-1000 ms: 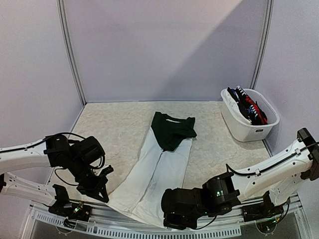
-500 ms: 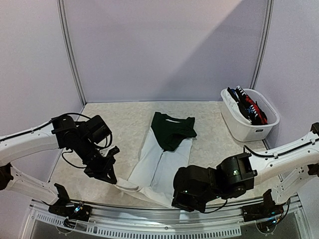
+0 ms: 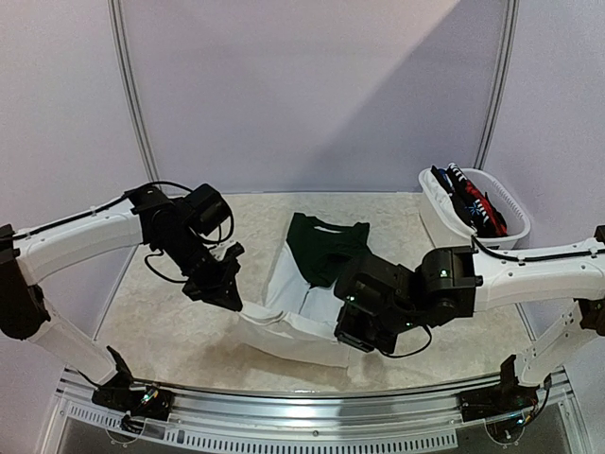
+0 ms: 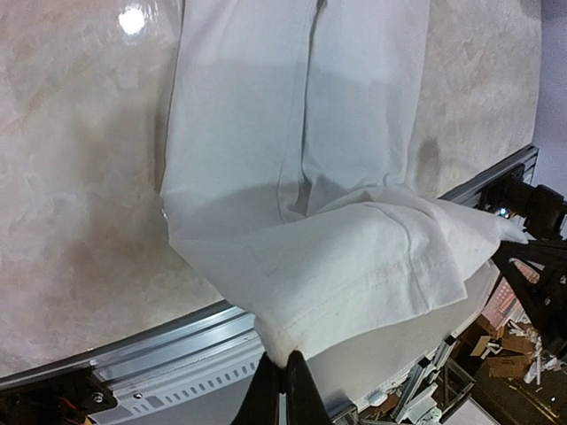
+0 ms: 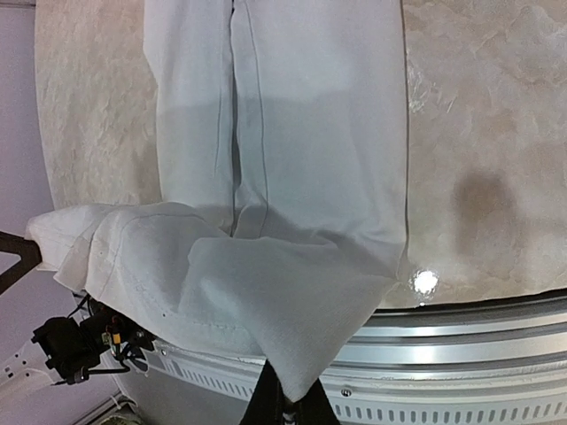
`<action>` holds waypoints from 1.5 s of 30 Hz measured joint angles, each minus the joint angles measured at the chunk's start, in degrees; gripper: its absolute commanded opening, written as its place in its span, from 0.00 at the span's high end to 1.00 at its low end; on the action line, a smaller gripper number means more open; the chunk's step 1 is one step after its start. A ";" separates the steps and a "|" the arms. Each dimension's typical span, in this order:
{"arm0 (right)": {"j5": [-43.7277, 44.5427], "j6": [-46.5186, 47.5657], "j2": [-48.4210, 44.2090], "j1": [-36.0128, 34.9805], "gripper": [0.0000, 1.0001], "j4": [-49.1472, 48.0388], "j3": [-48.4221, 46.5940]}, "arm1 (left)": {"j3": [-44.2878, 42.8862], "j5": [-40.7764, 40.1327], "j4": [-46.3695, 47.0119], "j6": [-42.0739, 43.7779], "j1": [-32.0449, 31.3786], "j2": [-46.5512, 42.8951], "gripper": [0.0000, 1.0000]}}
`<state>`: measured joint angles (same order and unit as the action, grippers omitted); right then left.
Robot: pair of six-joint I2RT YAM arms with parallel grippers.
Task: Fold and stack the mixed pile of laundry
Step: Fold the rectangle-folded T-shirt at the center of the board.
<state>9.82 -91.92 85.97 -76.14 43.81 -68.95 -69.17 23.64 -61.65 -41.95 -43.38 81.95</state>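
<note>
White garment (image 3: pixel 286 291) runs lengthwise away (hem raised).

We saw a long white garment (image 3: pixel 293 317) lying lengthwise, its near hem raised and doubled back; its far end was dark green; striped and red garments (image 3: pixel 470 203) filled a white tub (image 3: pixel 463 248).

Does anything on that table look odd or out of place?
No: the dark green part is the far end of the white garment, whose near hem the left end effector and right end effector hold up.
</note>
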 measured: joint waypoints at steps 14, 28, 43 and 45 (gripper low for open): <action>0.07 8.74 3.02 8.61 1.00 0.09 -0.33 | -9.38 -1.44 1.46 6.36 4.35 12.79 1.00; -3.02 16.74 9.75 15.08 1.00 -0.28 -3.96 | -16.52 -1.99 4.09 9.79 6.27 23.19 1.00; -6.12 24.22 15.04 21.11 1.00 -0.92 -4.61 | -21.77 -4.52 5.27 10.75 7.67 30.95 1.00; -6.64 25.22 16.06 21.75 1.00 -1.31 -4.63 | -21.99 -4.92 5.35 10.82 7.82 31.93 1.00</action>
<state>3.18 -66.70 102.04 -54.39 42.50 -73.58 -91.15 18.72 -56.29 -31.14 -35.55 113.89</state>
